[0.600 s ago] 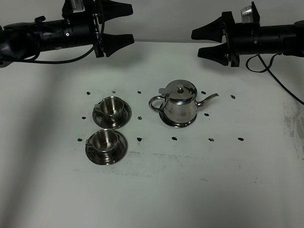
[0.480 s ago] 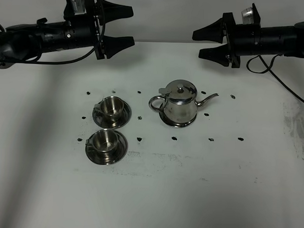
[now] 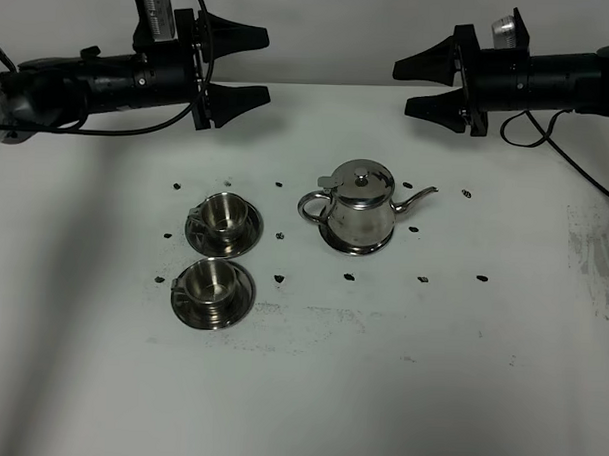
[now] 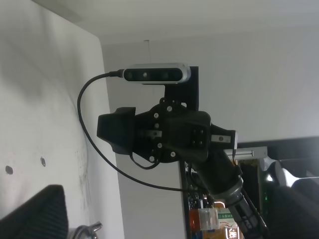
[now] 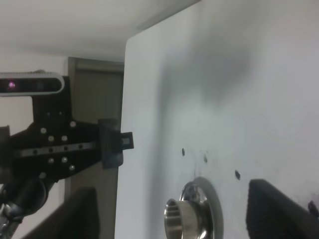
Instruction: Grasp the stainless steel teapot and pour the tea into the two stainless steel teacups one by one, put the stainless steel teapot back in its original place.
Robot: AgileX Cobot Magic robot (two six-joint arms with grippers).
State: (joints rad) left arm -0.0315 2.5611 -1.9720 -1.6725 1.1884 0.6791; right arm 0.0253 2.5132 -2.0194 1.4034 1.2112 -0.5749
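Wide open, empty: left black gripper (image 3: 262,63) and right black gripper (image 3: 401,86). Below between them, shiny squat steel teapot (image 3: 360,205). White arm label (image 3: 149,4) unreadable.

The teapot (image 3: 360,203) sits on the table, right of the teacups (image 3: 223,213).

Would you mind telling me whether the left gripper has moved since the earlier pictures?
Yes, slightly. The left gripper now sits a little lower in the exterior high view, nearer the far teacup, which has stayed put.
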